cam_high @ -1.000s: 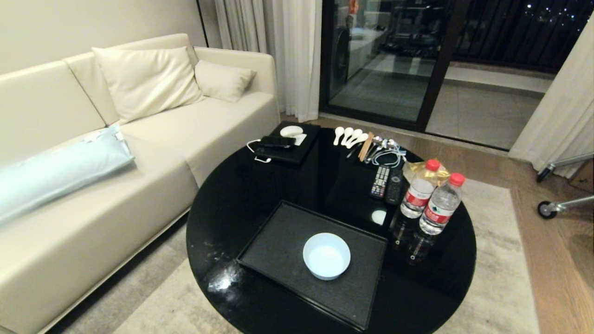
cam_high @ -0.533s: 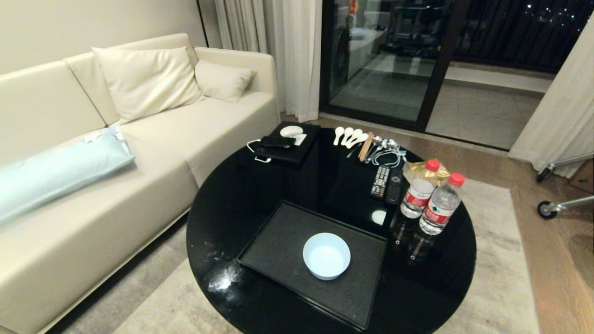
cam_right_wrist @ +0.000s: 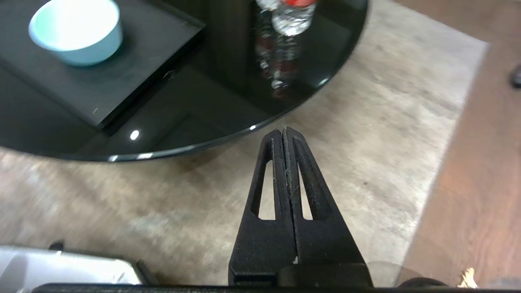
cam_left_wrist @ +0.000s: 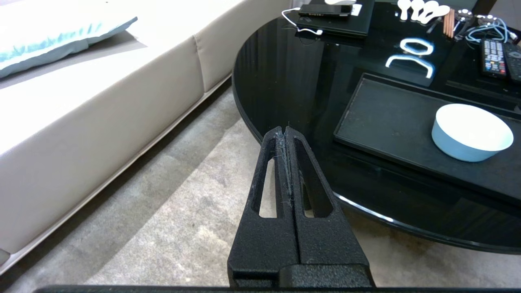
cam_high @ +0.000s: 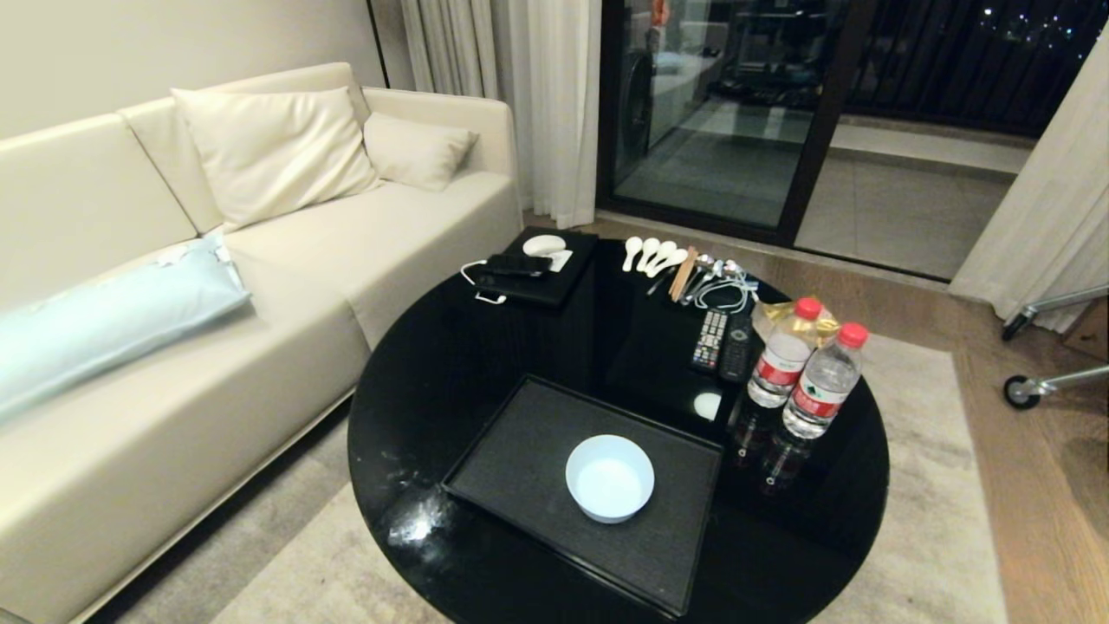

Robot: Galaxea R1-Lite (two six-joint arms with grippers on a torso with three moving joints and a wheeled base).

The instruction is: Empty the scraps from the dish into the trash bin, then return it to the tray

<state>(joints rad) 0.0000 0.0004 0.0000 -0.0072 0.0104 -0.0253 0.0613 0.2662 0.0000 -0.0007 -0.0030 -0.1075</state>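
the small round glossy white bowl (cam_high: 609, 477) with the faint blue tint sits upright on the big flat black rectangular tray (cam_high: 520, 451), toward the tray's near right part, and the tray rests on the round glossy black desk (cam_high: 433, 381). it looks like glazed ceramic to me, so stiff, slick and chippable, probably light. best hold is likely a pinch over the rim wall, one finger inside and one outside, since the sides flare and a squeeze from outside could slip.

contents: the bowl looks empty, no orange scraps visible in any view (so the job reads as basically finished). the trash bin isn't in sight.

the left tool (cam_left_wrist: 286, 129) hangs off the desk edge over the rug, fingers pressed together and carrying nothing. the right tool (cam_right_wrist: 283, 130) likewise, pressed together over the rug just off the desk's rim.
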